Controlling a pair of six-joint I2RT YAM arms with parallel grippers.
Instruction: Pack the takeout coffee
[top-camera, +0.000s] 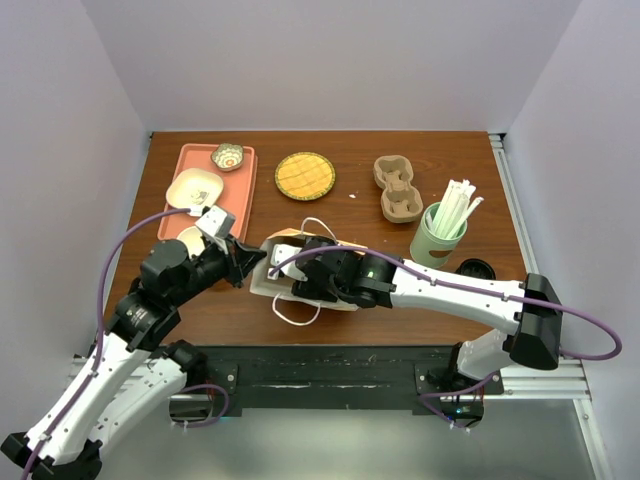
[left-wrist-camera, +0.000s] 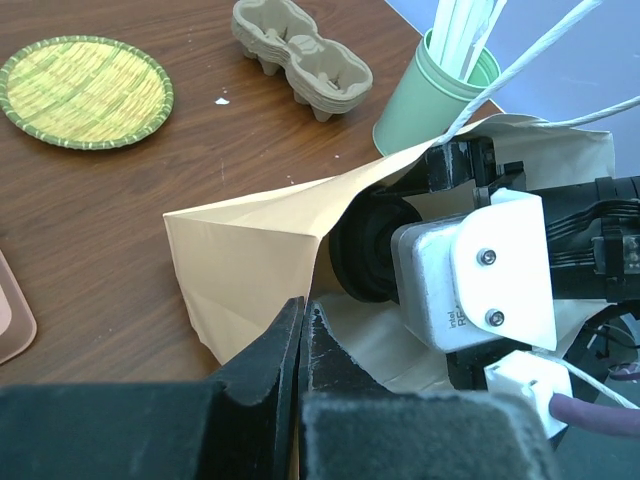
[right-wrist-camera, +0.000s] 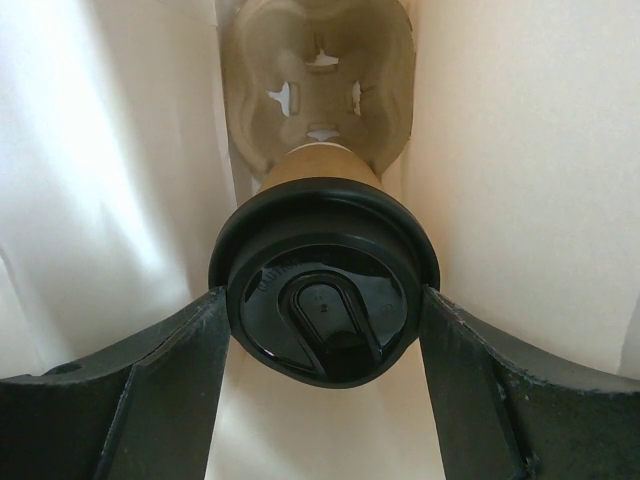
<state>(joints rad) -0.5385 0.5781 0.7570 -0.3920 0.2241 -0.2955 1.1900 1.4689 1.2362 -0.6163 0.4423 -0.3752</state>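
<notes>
The takeout coffee (right-wrist-camera: 323, 300), a tan paper cup with a black lid, is inside a cream paper bag (top-camera: 283, 283) that stands upright at the table's front middle. In the right wrist view my right gripper (right-wrist-camera: 323, 335) is shut on the cup, one finger on each side of the lid. The cup's base sits at a pulp cup carrier (right-wrist-camera: 385, 60) deeper in the bag. From above, the right gripper shows, but the cup is hidden in the bag. My left gripper (left-wrist-camera: 302, 318) is shut on the bag's (left-wrist-camera: 250, 250) opening edge; it also shows in the top view (top-camera: 250, 270).
A green cup of white straws (top-camera: 440, 232), a stack of pulp carriers (top-camera: 398, 190) and a woven yellow mat (top-camera: 304, 175) stand behind the bag. A pink tray (top-camera: 246, 190) with small bowls is at the back left. A loose black lid (top-camera: 476, 269) lies right.
</notes>
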